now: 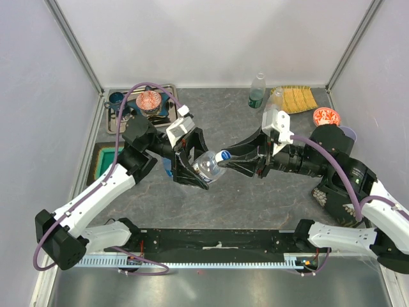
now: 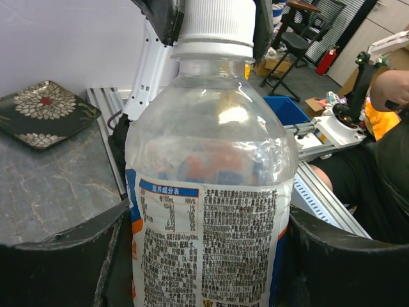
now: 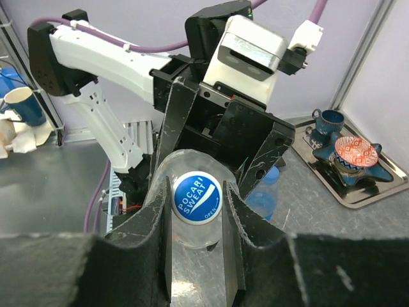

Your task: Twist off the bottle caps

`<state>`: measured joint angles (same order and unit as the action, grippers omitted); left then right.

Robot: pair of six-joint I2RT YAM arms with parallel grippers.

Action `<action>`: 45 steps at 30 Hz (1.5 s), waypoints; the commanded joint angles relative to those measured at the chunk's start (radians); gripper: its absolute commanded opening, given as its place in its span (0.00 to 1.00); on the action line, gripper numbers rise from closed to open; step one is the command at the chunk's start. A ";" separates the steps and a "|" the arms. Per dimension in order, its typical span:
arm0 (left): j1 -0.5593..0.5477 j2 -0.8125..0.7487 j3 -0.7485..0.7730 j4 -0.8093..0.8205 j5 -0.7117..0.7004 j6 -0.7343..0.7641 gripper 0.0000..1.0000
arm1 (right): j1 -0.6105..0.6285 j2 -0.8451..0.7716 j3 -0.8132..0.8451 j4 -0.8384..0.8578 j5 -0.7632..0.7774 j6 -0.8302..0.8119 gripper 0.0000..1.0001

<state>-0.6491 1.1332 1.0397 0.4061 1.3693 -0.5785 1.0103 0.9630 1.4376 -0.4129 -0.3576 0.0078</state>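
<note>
— Well, where is the labelled bottle (image 1: pixel 208 167) held?
— At frame centre, its body is gripped by the left gripper (image 1: pixel 193 169).
— And its cap (image 3: pixel 197 197)?
— It is clamped by the closed fingers of the right gripper (image 1: pixel 229 160).

The labelled clear bottle (image 2: pixel 211 166) fills the middle between 2 fingers (image 2: pixel 57 262) at 7 and 5 o'clock, white cap (image 2: pixel 217 22) at 12, flowered plate (image 2: pixel 45 112) at 9 o'clock.

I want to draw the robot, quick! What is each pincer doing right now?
Left pincer: closed on the labelled bottle, gripping its body.
Right pincer: shut on that bottle's cap.
</note>
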 commanded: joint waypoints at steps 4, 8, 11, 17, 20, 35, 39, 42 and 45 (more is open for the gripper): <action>0.045 -0.013 0.011 0.136 -0.030 -0.112 0.46 | 0.010 -0.047 -0.020 -0.207 -0.120 -0.066 0.00; 0.045 -0.021 0.026 0.018 -0.044 -0.020 0.46 | 0.010 -0.052 0.009 -0.162 0.050 -0.011 0.22; 0.045 -0.030 0.048 -0.132 -0.105 0.098 0.46 | 0.010 -0.060 0.049 -0.107 0.199 0.081 0.75; 0.037 -0.069 0.056 -0.306 -0.358 0.302 0.47 | 0.010 -0.012 0.168 -0.081 0.488 0.228 0.98; 0.004 -0.099 0.033 -0.346 -0.567 0.377 0.47 | 0.010 0.020 0.187 -0.057 0.565 0.306 0.98; -0.379 -0.113 -0.052 -0.325 -1.703 0.727 0.50 | 0.010 0.200 0.145 0.019 0.773 0.578 0.91; -0.402 -0.118 -0.066 -0.303 -1.759 0.755 0.50 | 0.010 0.224 0.133 0.013 0.790 0.590 0.85; -0.406 -0.127 -0.073 -0.302 -1.768 0.761 0.49 | 0.010 0.230 0.118 0.013 0.801 0.592 0.81; -0.409 -0.133 -0.081 -0.299 -1.768 0.763 0.49 | 0.010 0.240 0.113 0.011 0.810 0.586 0.77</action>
<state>-1.0496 1.0218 0.9680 0.0433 -0.3218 0.1276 1.0180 1.1942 1.5578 -0.4362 0.4183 0.5808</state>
